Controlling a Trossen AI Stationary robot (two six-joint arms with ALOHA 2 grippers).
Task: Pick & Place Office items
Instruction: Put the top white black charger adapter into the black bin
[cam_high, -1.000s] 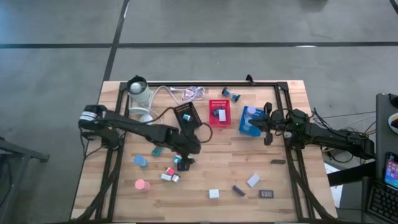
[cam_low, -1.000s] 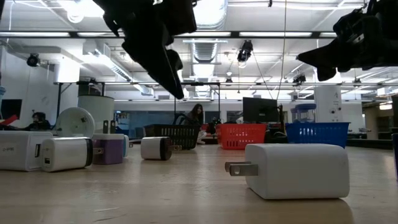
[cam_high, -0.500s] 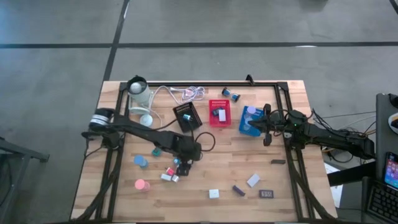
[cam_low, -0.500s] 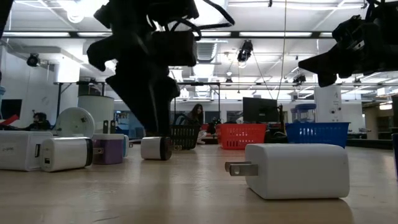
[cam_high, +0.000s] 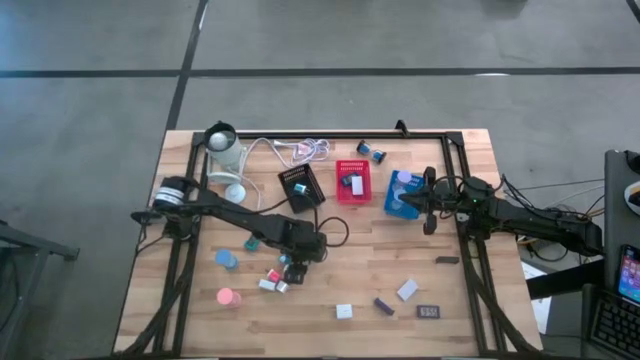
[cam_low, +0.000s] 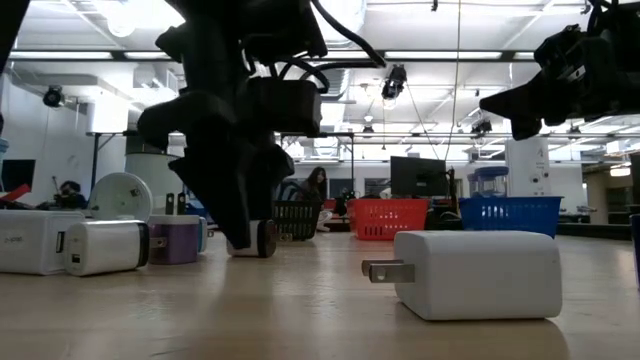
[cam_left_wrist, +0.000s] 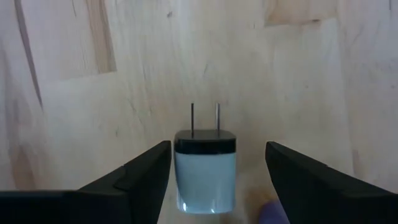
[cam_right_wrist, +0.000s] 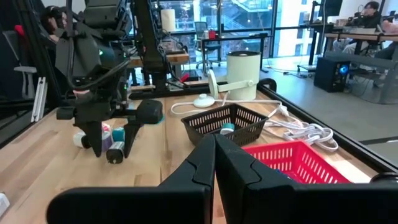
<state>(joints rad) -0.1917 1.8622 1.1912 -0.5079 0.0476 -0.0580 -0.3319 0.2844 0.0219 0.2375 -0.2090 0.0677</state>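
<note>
A small pale charger block (cam_left_wrist: 205, 171) with a black face and two prongs lies flat on the wooden table. My left gripper (cam_left_wrist: 217, 148) stands open over it, pointing steeply down, one finger on each side with a gap on both. In the low view the left gripper (cam_low: 240, 225) reaches nearly to the tabletop beside that block (cam_low: 265, 238). In the high view it is at the table's middle left (cam_high: 292, 265). My right gripper (cam_high: 428, 215) hovers shut and level over the blue tray (cam_high: 402, 195), holding nothing.
Black (cam_high: 300, 186) and red (cam_high: 352, 182) mesh trays stand at the back, and a white coiled cable (cam_high: 305, 150) lies behind them. Loose pieces lie around: a pink roll (cam_high: 227, 297), a blue roll (cam_high: 226, 260), white blocks (cam_high: 343, 311) (cam_high: 406, 290), and a dark rectangle (cam_high: 428, 312).
My left gripper has come down toward the table and tipped more steeply downward, ending with its open fingers around the small charger block. The block has stayed where it lay.
</note>
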